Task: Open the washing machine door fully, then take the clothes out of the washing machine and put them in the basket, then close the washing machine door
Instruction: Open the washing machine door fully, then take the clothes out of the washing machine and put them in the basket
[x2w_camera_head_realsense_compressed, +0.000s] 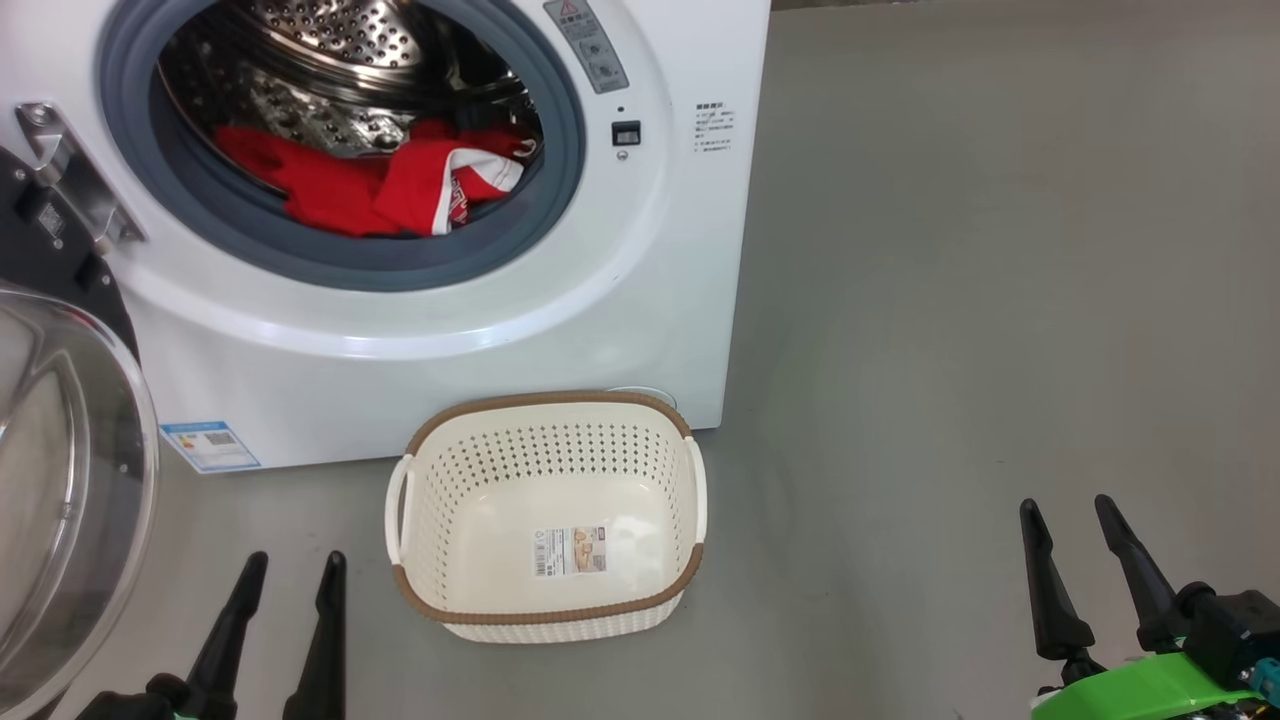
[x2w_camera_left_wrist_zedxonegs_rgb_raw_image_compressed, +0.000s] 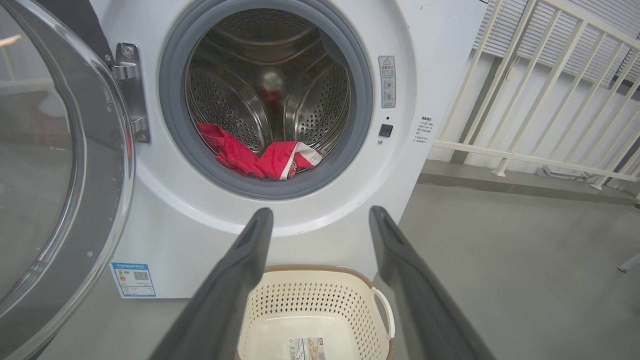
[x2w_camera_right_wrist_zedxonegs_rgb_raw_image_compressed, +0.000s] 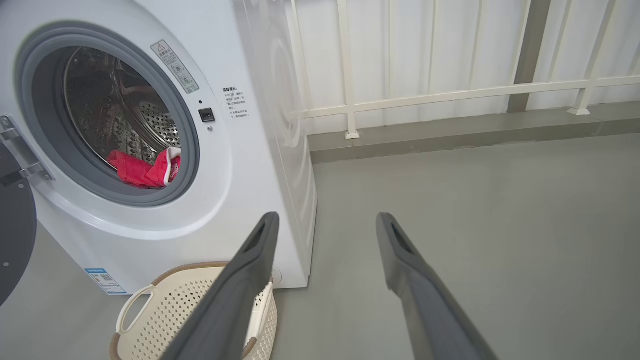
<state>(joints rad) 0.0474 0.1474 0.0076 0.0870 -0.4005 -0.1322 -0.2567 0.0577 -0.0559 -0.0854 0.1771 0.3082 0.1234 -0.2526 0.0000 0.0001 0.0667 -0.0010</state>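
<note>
Before you on the floor (x2w_camera_head_realsense_compressed: 950, 350), the basket (x2w_camera_head_realsense_compressed: 545, 405) sits just beside the washing machine (x2w_camera_head_realsense_compressed: 450, 340), clothes (x2w_camera_head_realsense_compressed: 370, 185) lie inside its drum (x2w_camera_head_realsense_compressed: 330, 40), the washing machine door (x2w_camera_head_realsense_compressed: 70, 480) hangs open at your left, and your left gripper (x2w_camera_head_realsense_compressed: 297, 562) and right gripper (x2w_camera_head_realsense_compressed: 1065, 505) are spread.

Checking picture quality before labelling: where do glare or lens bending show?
Head view: even light, glints on the steel drum. Left wrist view: pale reflections on the washing machine door glass. Right wrist view: the washing machine leans and bulges from the wide lens.
</note>
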